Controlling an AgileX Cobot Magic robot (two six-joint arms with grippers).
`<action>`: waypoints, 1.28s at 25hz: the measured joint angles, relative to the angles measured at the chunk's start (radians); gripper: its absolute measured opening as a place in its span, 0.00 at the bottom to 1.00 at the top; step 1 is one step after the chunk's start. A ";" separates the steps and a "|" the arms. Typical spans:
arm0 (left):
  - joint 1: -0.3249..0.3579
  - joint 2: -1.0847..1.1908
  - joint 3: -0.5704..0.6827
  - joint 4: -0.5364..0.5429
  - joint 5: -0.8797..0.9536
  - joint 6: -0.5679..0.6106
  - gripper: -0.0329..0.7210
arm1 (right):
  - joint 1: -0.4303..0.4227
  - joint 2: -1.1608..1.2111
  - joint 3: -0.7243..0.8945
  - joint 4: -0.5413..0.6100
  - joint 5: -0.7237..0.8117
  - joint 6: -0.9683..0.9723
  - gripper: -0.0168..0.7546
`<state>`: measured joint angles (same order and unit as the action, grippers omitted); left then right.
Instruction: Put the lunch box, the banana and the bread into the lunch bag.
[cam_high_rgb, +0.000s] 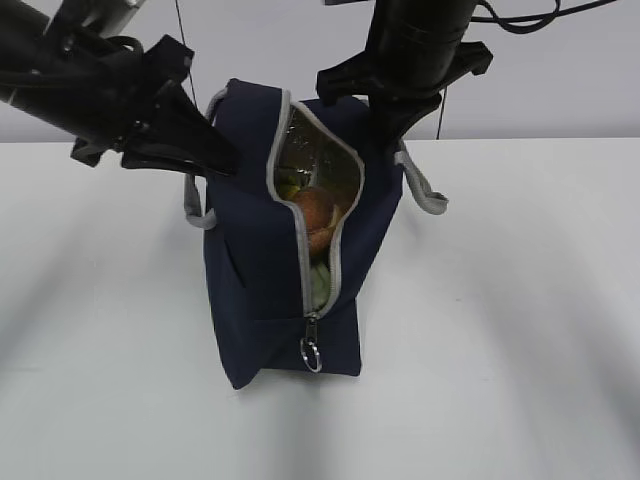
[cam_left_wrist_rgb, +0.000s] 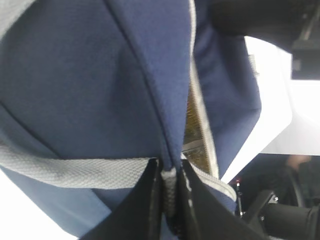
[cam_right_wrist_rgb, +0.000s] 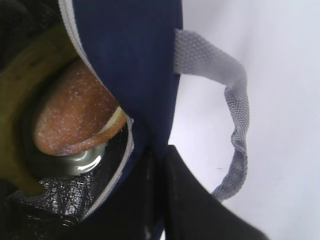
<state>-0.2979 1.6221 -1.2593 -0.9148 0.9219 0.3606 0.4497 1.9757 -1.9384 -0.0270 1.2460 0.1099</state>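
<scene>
Holding the lunch bag open from both sides: left gripper has its jaws pinching the navy rim by the grey handle, right gripper likewise clamps the opposite rim. Bag hangs from both grippers off the table, zipper undone. Inside I can see the bread, the banana beside it, and something pale green beneath, probably the lunch box. Looks like loading is done; next likely calls for lowering the bag to the table and letting go of both rims without tipping it.
</scene>
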 joint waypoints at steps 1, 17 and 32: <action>-0.009 0.013 0.000 -0.024 -0.014 0.019 0.09 | 0.000 0.000 0.000 -0.010 0.000 0.000 0.02; -0.033 0.114 -0.032 -0.091 -0.056 0.058 0.09 | 0.000 0.000 0.000 -0.072 0.002 0.027 0.02; -0.033 0.135 -0.207 -0.011 -0.064 0.094 0.09 | 0.000 0.000 -0.131 -0.158 0.014 0.120 0.02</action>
<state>-0.3305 1.7567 -1.4665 -0.9263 0.8577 0.4548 0.4497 1.9759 -2.0691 -0.1848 1.2604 0.2298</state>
